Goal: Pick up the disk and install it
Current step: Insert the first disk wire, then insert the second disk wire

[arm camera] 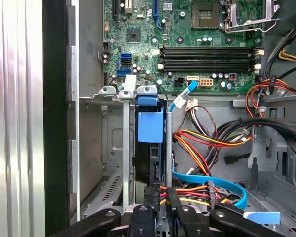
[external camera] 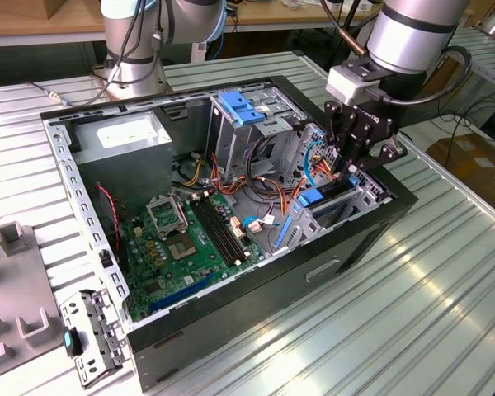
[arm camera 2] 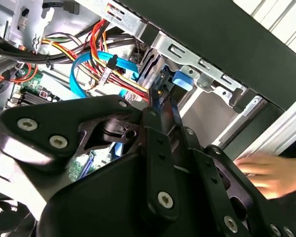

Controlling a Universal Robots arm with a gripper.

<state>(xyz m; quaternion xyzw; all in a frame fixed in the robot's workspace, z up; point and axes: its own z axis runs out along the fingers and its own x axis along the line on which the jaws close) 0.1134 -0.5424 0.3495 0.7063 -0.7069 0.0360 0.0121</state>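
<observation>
Black gripper (external camera: 356,158) down at the corner of the open computer case (external camera: 190,326), on the exterior view's right. Fingers (arm camera: 173,210) close together, pinching the thin edge of the disk (arm camera: 150,148). Disk standing on edge in the metal drive cage (arm camera: 113,148), between its walls, blue rail end (arm camera: 150,126) facing up. Red, yellow and orange wires (arm camera: 197,143) and a flat blue cable (arm camera: 212,180) just beside it. Green board (external camera: 190,239) on the case floor. A hand (arm camera 2: 266,173) resting on the ribbed metal surface (external camera: 412,313) outside the case.
</observation>
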